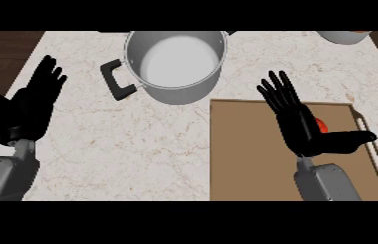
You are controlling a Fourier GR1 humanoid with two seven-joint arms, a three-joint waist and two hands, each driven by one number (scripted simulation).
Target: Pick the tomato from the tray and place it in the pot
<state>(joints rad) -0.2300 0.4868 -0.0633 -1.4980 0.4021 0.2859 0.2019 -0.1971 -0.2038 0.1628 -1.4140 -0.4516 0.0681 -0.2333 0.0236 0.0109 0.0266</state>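
Note:
A steel pot [176,63] with black handles stands at the counter's far middle, and nothing shows inside it. At the lower right lies a brown tray [244,153]. Only a small red sliver of the tomato [321,125] peeks out on the tray, behind my right hand [303,125]. That hand hovers over the tray with fingers straight and thumb spread to the right, open and holding nothing. My left hand [33,105] rests open at the left edge, fingers up.
A grey bowl-like vessel [343,36] is cut off at the top right corner. Dark wood shows past the counter's left edge [15,48]. Marble counter [125,148] stretches between the left hand and the tray.

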